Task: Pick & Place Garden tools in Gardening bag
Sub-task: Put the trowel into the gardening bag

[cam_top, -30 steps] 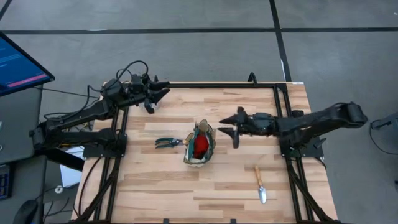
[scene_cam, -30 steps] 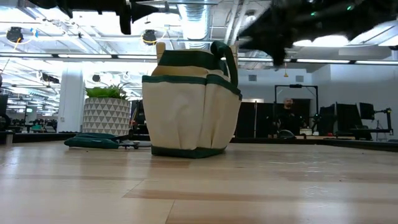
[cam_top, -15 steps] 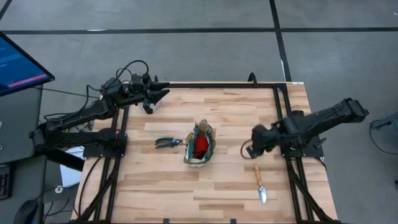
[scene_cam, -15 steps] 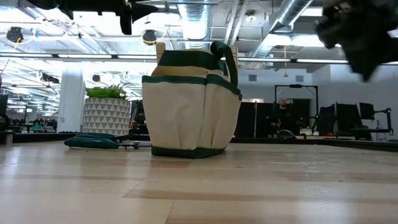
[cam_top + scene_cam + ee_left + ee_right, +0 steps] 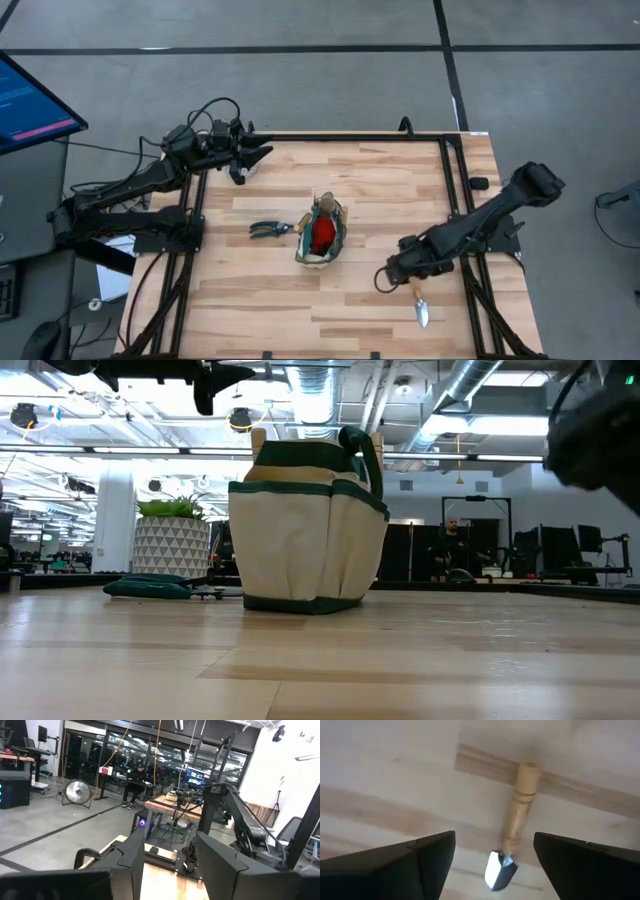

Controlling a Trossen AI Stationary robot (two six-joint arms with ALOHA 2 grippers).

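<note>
The olive-and-beige gardening bag (image 5: 320,235) stands on its base mid-table, with a red item (image 5: 320,236) and a wooden handle inside; it also shows in the low view (image 5: 305,525). Dark-handled pruning shears (image 5: 267,229) lie flat to its left. A wooden-handled trowel (image 5: 418,296) lies flat near the table's near right corner. My right gripper (image 5: 392,275) hovers open over the trowel's handle (image 5: 520,805), pointing down, its fingers on either side without touching. My left gripper (image 5: 255,155) is open and empty at the far left edge.
A green plant in a whitish patterned pot (image 5: 172,545) shows on the table, at its far left, in the low view. A black frame (image 5: 455,190) runs along the table's edges. Bare wood (image 5: 250,300) lies between the bag and the near edge.
My right gripper has swung from beside the bag toward the table's near right corner and tipped downward, ending above the trowel. The bag, shears and trowel have stayed where they were.
</note>
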